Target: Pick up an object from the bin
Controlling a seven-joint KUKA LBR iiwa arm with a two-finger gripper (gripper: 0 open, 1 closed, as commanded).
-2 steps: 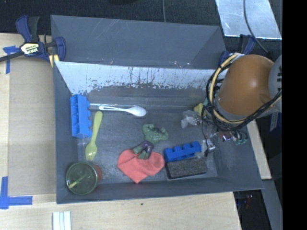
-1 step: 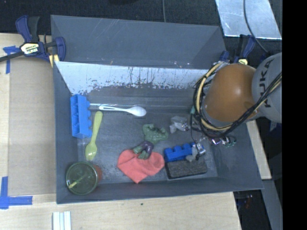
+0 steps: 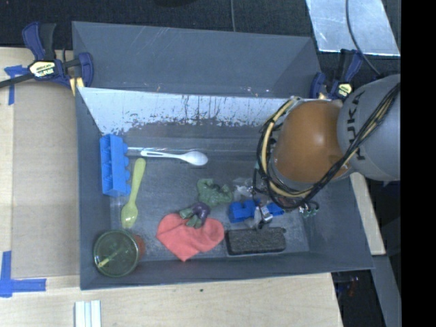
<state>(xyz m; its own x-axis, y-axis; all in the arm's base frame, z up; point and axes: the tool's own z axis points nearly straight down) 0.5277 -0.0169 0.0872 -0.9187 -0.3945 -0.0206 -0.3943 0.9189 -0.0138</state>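
Camera view has the gripper (image 3: 257, 213) low in the right part of the grey bin (image 3: 204, 67), under the arm's orange cover and right at a small blue object (image 3: 240, 212) that lies between a green toy (image 3: 214, 192) and a black rectangular pad (image 3: 255, 241). Whether the tool is wide, narrow or gripping cannot be told, as the wrist covers it. The blue piece looks the likely target, being nearest; the red cloth (image 3: 191, 237), white spoon (image 3: 178, 157) and long blue brick (image 3: 114, 165) lie further left, well apart from the arm
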